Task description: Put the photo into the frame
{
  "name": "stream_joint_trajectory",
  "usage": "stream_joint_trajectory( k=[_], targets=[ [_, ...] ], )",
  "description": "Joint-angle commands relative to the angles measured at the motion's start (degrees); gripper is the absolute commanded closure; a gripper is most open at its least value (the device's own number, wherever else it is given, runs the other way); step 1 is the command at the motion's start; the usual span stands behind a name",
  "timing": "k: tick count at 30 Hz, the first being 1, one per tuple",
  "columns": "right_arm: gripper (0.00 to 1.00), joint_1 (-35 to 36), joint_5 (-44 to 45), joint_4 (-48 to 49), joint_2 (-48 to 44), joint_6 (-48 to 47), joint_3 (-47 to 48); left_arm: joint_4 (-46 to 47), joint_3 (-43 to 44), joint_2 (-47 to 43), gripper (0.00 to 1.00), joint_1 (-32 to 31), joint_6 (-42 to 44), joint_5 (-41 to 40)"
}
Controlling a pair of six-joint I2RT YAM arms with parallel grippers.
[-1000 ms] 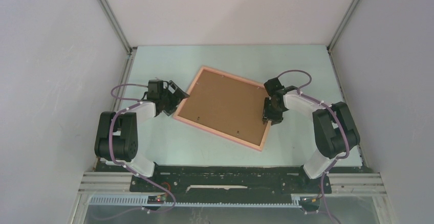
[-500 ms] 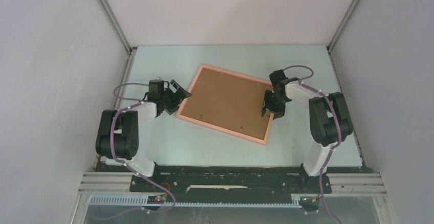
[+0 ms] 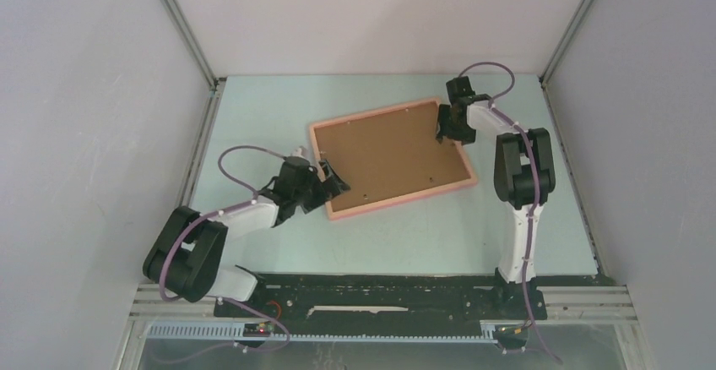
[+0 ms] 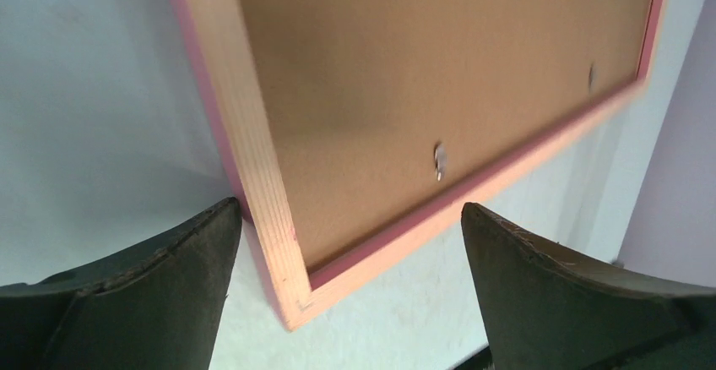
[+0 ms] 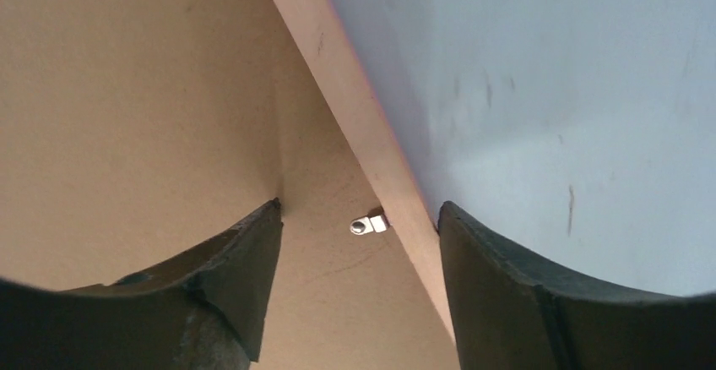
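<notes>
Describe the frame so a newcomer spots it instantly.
On the pale green table, between the left arm and right arm, lies one large rectangle. That is the frame: a thin salmon-pink border around a brown backing board, unlike the black-and-white arms flanking it.

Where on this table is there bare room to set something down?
The widest bare table lies between the frame and the arm bases. Another patch is far-left, between frame and wall. Crowded: the frame's near-left corner, straddled by the left gripper, and its far-right corner at the right gripper.
</notes>
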Motion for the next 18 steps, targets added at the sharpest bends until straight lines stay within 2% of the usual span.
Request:
stream_joint_trajectory(
  k=[1,5,8,10,14,18],
  targets=[
    [0.23,6.18,-13.23,-4.17,1.38,-0.09,8.48,-0.48,-3.57,-2.64,0.01,-10.30,-8.46,7.41],
    [0.18,7.35,-9.15,-8.12,0.52,-0.29,12.53,-2.90,-2.33,-7.17,0.03,-14.15,-6.56,5.66],
    [0.16,6.41,-5.52,-10.83,-3.40,2.49,11.08,-11.88,2.01,-11.62,0.01,-13.90,-0.68,-0.29],
    [0.13,5.30,-5.06,-9.38,-7.57,3.92,7.29,-17.62,5.41,-14.31,0.00,-13.67,3.90,-5.94],
    [0.11,2.69,-9.75,-7.64,-13.26,3.73,2.78,-19.98,9.89,-15.85,0.00,-10.85,6.73,-7.11],
    [0.11,0.88,-9.35,-11.61,-15.13,5.33,1.52,-20.79,14.84,-14.83,0.00,-6.23,8.61,-7.05]
  ],
)
